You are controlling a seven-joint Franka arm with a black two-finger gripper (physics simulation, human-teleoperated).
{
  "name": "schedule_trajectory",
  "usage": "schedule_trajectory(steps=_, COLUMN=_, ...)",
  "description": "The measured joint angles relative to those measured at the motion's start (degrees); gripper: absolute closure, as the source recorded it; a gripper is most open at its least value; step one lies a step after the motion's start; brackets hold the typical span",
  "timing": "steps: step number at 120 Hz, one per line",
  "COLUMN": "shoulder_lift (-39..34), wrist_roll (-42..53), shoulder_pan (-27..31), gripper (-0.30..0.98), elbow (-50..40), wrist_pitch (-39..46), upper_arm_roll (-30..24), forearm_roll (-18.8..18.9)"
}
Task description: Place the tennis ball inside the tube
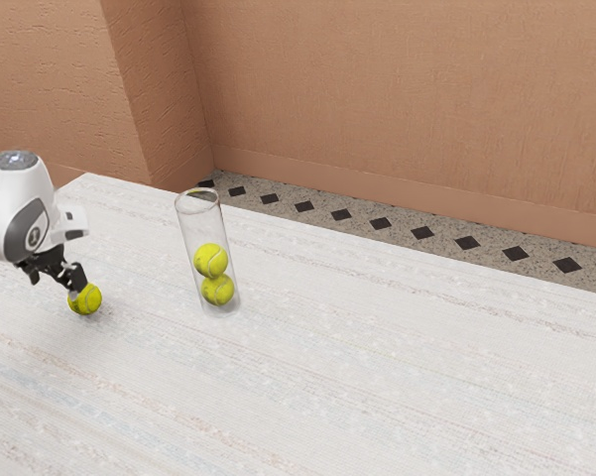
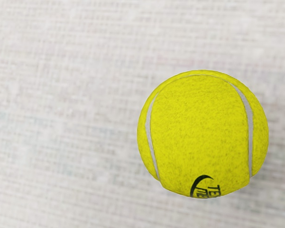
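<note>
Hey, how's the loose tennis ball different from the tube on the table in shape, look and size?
Shape: the loose tennis ball is a ball, while the tube is a tall cylinder, open at the top.
Look: the loose ball is opaque yellow with pale seams; the tube is clear, showing two balls inside.
Size: the loose ball is much shorter than the tube.

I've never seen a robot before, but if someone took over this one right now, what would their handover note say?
Pincer: open, down by the loose tennis ball, not gripping it.
Tube: clear, on the table, away from the pincer towards the exterior view's right. Two balls are inside, an upper one and a lower one.
Done: the pincer is at the ball.
Left: grip the ball, lift it, carry it over the tube's open top and let it drop in.
</note>
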Motion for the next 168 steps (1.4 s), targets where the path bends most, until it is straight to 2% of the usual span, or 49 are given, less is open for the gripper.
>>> schedule_trajectory(steps=12, shoulder_lift=1.17, wrist_roll=0.28, shoulder_pan=1.93, gripper=0.00, elbow=0.70, wrist_pitch=0.44, upper_arm_roll=-2.48, forearm_roll=-0.33)
schedule_trajectory(steps=32, shoulder_lift=2.26, wrist_roll=1.69, shoulder_pan=8.73, gripper=0.00, elbow=6.29, wrist_pitch=-1.53, upper_arm_roll=-10.75, forearm_roll=-1.12)
schedule_trajectory(steps=49, shoulder_lift=4.95, wrist_roll=3.57, shoulder_pan=20.45, gripper=0.00, elbow=9.72, wrist_pitch=-5.07, upper_arm_roll=-21.67, forearm_roll=-1.13)
schedule_trajectory(steps=60, shoulder_lift=6.61, wrist_roll=4.77, shoulder_pan=23.74, gripper=0.00, elbow=10.65, wrist_pitch=-6.23, upper_arm_roll=-24.93, forearm_roll=-1.00)
schedule_trajectory(steps=102, shoulder_lift=10.71, wrist_roll=8.33, shoulder_pan=26.96, gripper=0.00, elbow=13.24, wrist_pitch=-7.63, upper_arm_roll=-30.02, forearm_roll=-0.54)
schedule_trajectory(steps=155, shoulder_lift=13.18, wrist_roll=10.85, shoulder_pan=28.54, gripper=0.00, elbow=13.32, wrist_pitch=-7.63, upper_arm_roll=-30.49, forearm_roll=-2.14)
schedule_trajectory(steps=168, shoulder_lift=13.23, wrist_roll=11.20, shoulder_pan=28.68, gripper=0.07, elbow=13.29, wrist_pitch=-7.62, upper_arm_roll=-30.48, forearm_roll=-3.02)
